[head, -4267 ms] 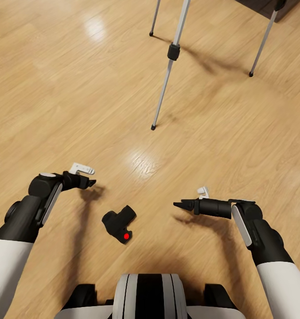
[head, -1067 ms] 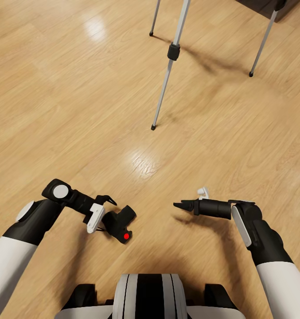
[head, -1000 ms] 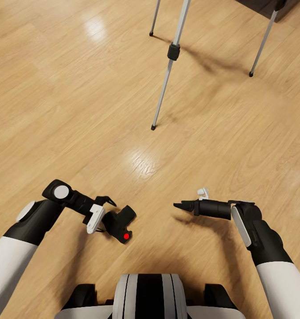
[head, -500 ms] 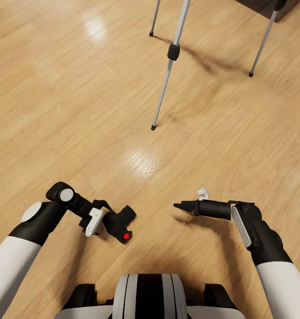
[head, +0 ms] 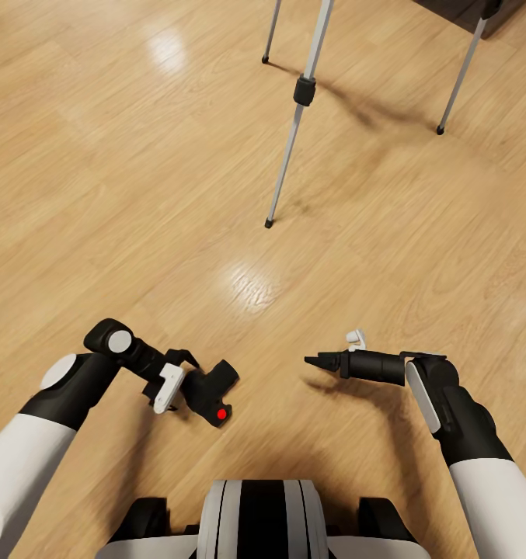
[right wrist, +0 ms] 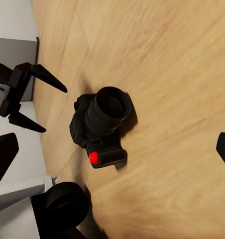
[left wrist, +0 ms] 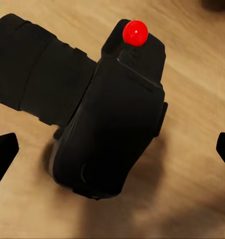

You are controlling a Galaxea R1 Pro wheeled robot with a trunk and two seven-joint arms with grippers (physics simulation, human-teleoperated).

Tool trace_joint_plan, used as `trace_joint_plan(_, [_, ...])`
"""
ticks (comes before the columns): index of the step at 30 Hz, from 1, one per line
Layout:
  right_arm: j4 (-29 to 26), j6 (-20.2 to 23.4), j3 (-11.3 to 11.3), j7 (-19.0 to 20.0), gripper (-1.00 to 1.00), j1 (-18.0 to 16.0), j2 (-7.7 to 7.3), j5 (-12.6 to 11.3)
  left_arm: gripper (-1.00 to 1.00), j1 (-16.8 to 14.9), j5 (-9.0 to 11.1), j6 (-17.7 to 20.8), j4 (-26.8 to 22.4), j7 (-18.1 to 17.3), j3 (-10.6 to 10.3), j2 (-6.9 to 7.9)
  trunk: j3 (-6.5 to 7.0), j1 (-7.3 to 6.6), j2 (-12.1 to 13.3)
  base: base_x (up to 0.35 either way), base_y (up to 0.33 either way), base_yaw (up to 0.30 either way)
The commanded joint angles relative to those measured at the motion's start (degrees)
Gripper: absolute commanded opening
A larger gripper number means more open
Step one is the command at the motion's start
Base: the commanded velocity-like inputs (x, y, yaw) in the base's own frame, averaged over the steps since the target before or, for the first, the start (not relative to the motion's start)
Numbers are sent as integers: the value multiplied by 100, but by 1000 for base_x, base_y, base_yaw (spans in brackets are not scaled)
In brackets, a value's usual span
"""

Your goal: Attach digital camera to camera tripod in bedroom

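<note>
Two black fingertips point(left wrist: 4, 152) of the left gripper point(head: 186, 380) are seen at opposite edges of the left wrist view, spread wide apart with the digital camera point(left wrist: 100, 112) lying between them and untouched by either; the jaws are open. In that close view the camera's lens barrel is shown pointing away to one side and its red button point(left wrist: 135, 33) at the far end of the body, and a soft shadow is cast on the wooden floor point(left wrist: 192, 199) beneath it. No lettering or brand mark can be read on the black casing.

In the head view the left gripper is brought right up against the camera point(head: 214, 387), its white bracket just beside the body. The left arm is bent at the elbow and reaches inward and low toward the floor, just ahead of the robot's base.

The right gripper point(head: 315, 360) is held off to the right, well apart from the camera, its forearm level and pointing inward. In the head view its fingers seem to run to a point, yet in the right wrist view its two tips point(right wrist: 3, 154) are seen at opposite edges, so the jaws are parted. The same view looks onto the lens front of the camera point(right wrist: 103, 124), with the left gripper's fingers point(right wrist: 40, 74) beside it.

Farther out on the floor point(head: 123, 194), three silver legs of the camera tripod point(head: 297, 116) are planted on black feet.
</note>
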Motion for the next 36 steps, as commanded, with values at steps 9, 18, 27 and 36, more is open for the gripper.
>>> trace_joint_plan(9, [0,30,-134,-1,100,-2,3,-8,100,-1,192,185,-238,-14,214,-147,-3,-1,-1,0,0,0])
trace_joint_plan(18, [-10,23,-142,-6,100,-2,-76,8,100,-3,-4,21,-30,-218,-29,20,-3,-1,-1,0,0,0])
trace_joint_plan(27, [-66,27,-143,-10,100,-2,-121,26,100,-3,-171,-150,6,-239,-88,61,-3,-1,-1,0,0,0])
trace_joint_plan(36, [-70,28,-143,-10,100,-2,-124,27,100,-3,-305,-143,170,-230,-92,68,-3,-1,-1,0,0,0])
